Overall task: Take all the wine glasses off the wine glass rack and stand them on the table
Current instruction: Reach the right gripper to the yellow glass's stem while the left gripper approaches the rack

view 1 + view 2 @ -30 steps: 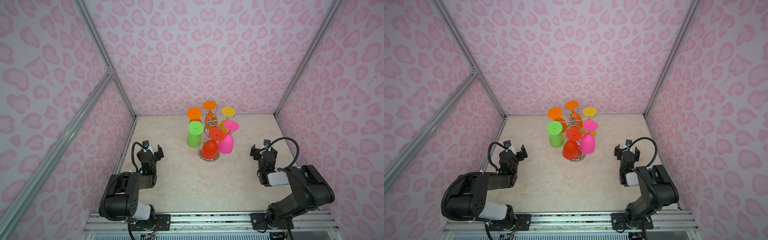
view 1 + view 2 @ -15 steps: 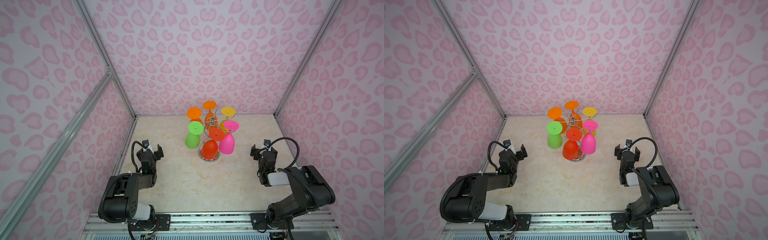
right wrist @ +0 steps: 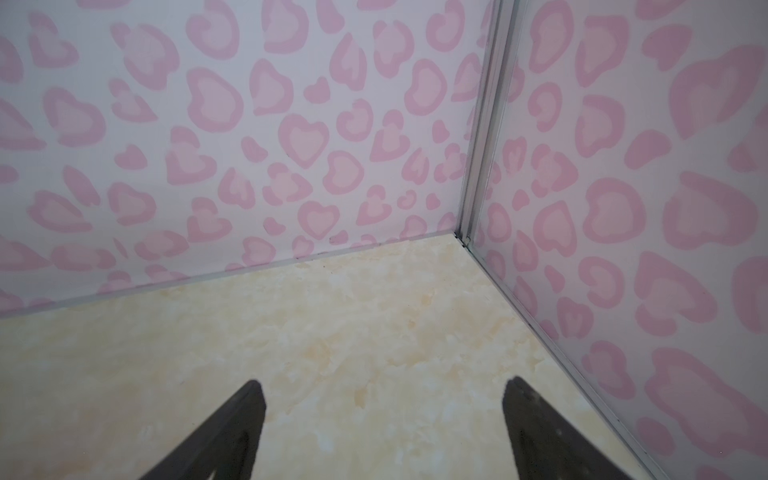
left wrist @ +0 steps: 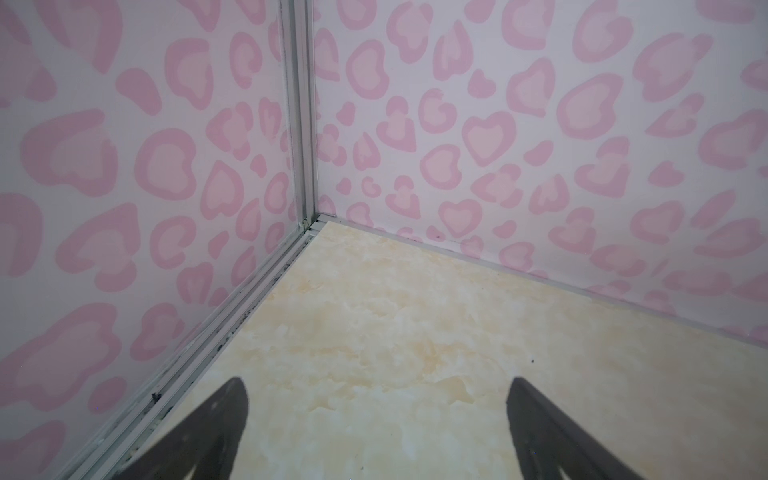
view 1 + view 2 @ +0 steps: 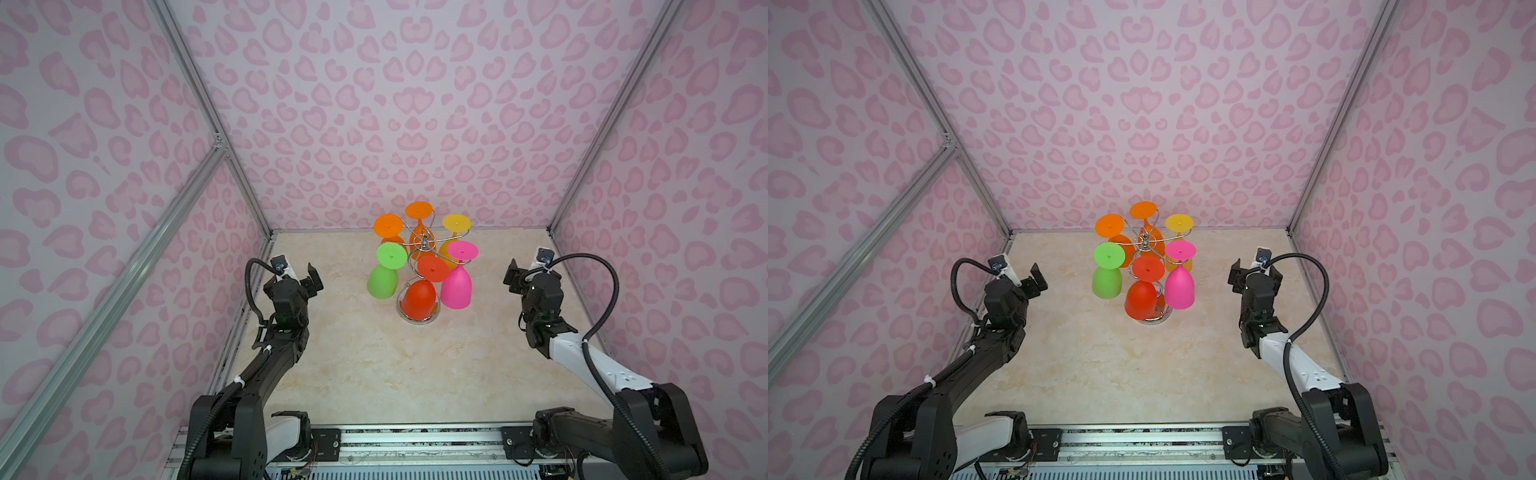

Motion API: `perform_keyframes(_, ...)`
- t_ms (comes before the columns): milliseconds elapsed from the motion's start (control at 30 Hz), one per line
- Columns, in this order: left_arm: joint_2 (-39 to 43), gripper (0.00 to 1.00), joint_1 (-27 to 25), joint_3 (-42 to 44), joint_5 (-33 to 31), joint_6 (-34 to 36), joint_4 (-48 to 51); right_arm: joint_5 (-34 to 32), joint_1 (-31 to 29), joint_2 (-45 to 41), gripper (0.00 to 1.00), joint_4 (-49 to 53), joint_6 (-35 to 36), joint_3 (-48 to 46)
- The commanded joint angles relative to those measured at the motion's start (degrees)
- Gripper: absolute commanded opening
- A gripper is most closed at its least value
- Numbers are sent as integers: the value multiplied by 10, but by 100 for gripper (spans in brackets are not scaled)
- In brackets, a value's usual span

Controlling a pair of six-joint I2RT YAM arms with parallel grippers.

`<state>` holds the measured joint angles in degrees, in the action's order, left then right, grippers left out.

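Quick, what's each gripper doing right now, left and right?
Left gripper: open, holding nothing.
Right gripper: open, holding nothing.

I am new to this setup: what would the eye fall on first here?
The neon wine glasses, hanging upside down on the chrome wine glass rack near the back middle of the table, stand out first. Pink heart-spotted walls fill every view. The left gripper and right gripper are open at either side, apart from the rack.
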<state>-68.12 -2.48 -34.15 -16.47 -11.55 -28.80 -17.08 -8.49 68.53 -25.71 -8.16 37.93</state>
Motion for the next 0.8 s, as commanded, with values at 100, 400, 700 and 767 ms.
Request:
perform_keyframes(100, 62, 100, -19, -51, 113, -80, 105, 142, 1, -27, 99, 235, -112, 180)
perform_keyframes(400, 101, 99, -29, -87, 235, -121, 149, 406, 42, 43, 86, 243, -309, 330)
perform_keyframes(700, 108, 98, -32, -94, 305, -144, 144, 547, 46, 115, 74, 149, -457, 348)
perform_keyframes(767, 111, 98, -32, -93, 316, -148, 140, 562, 46, 121, 72, 110, -487, 332)
